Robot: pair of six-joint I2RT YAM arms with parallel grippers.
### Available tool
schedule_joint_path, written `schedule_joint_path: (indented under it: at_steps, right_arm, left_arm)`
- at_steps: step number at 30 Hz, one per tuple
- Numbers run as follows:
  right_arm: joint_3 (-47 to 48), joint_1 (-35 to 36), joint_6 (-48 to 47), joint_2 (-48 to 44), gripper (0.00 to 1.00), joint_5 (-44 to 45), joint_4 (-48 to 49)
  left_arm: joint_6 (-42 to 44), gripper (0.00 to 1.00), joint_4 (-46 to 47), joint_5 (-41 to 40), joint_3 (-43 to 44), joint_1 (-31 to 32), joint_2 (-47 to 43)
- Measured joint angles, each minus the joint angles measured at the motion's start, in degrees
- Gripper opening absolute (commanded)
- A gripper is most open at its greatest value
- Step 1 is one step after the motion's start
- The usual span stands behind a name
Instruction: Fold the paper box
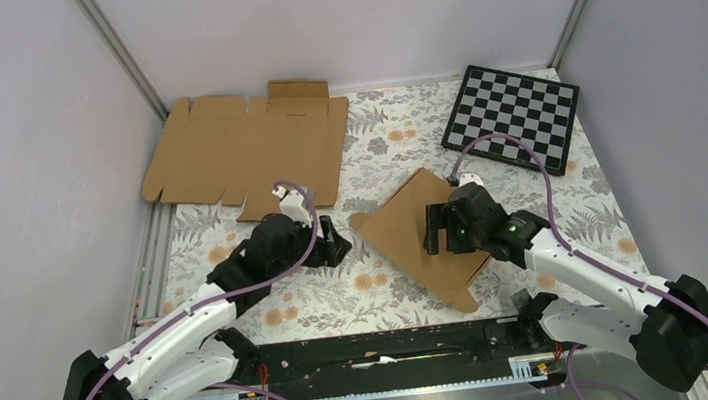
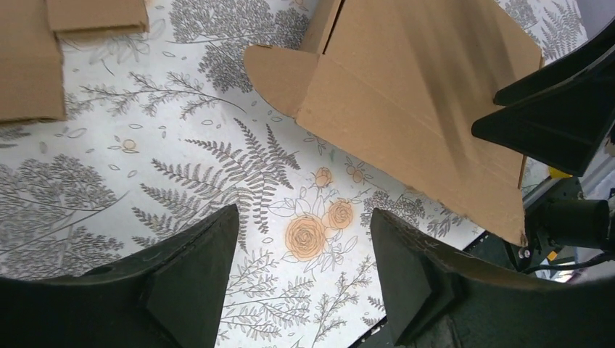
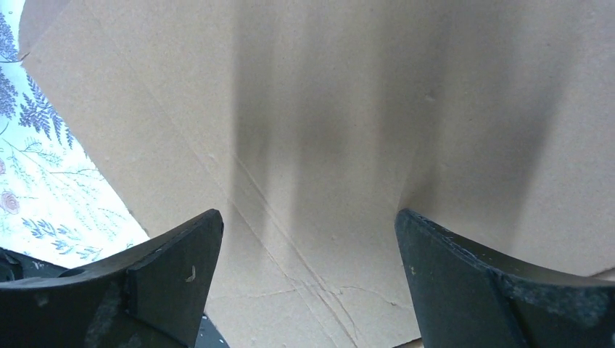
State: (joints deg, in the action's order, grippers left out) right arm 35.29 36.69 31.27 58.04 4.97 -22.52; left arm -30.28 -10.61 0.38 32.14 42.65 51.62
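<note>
1. The bench (image 1: 392, 130), under a floral cloth, carries everything.
2. A spare flat cardboard sheet (image 1: 244, 152) lies at the far left corner.
3. The paper box (image 1: 398, 225) sits mid-bench toward the right edge. It is creased with one flap bent, and I judge most of the folding is done.
4. A checkerboard (image 1: 512, 117) rests at the far right corner.
5. My right gripper (image 1: 434, 231) spreads wide over the box panel, holding nothing.
6. My left gripper (image 1: 335, 242) waits beside the box, jaws apart and empty.

Walled in at left, back and right by plain pale lilac panels (image 1: 12, 148). Framed in the upper corners by slanting metal posts (image 1: 120, 55). Covered mid-frame with white fern-and-flower cloth (image 1: 381, 293). Edged below by a black rail (image 1: 387, 349). Lit softly, evenly.
</note>
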Motion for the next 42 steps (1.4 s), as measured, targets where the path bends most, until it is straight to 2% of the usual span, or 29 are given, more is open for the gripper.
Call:
schedule_joint_path:
  at_steps: [9,11,16,21,23,26,31,34,37,42]
  right_arm:
    - [11.5,-1.9,-5.9,-1.4,0.99,3.6,-8.1]
    - [13.2,-6.3,-7.1,-1.5,0.99,1.3,-7.9]
    - [11.6,-22.2,-6.9,-0.1,1.00,-8.6,-6.1]
    - [8.9,-28.2,-4.3,1.0,0.99,-14.9,-4.0]
    - [8.5,-29.1,-3.7,1.3,0.96,-15.8,-3.4]
    - [7.8,-30.3,-3.0,0.8,0.83,-16.1,-2.8]
    - [6.6,-32.4,-1.9,-1.5,0.71,-16.0,-0.7]
    - [5.4,-32.8,-1.8,-1.5,0.68,-15.6,1.6]
    - [3.6,-32.9,-1.9,-1.0,0.68,-14.9,3.8]
    - [-1.2,-34.2,-2.8,2.6,0.62,-13.9,7.5]
  left_arm:
    - [-5.7,0.70,5.4,4.2,-6.0,0.0,1.9]
    - [-6.7,0.71,6.5,4.8,-7.3,0.0,2.2]
    - [-7.8,0.72,7.9,5.0,-8.9,-0.1,2.2]
    - [-8.5,0.72,9.4,5.0,-11.1,-0.8,1.8]
    - [-8.8,0.72,9.9,5.0,-12.3,-0.8,1.0]
    - [-8.9,0.72,11.1,5.3,-14.3,-0.9,-0.3]
    - [-8.8,0.71,12.6,5.9,-17.3,-0.9,-2.0]
    - [-8.8,0.71,15.1,6.5,-18.9,-0.9,-2.2]
    - [-9.2,0.71,18.2,7.1,-20.6,-0.9,-2.0]
    - [-9.3,0.69,24.3,8.5,-20.9,-0.9,2.7]
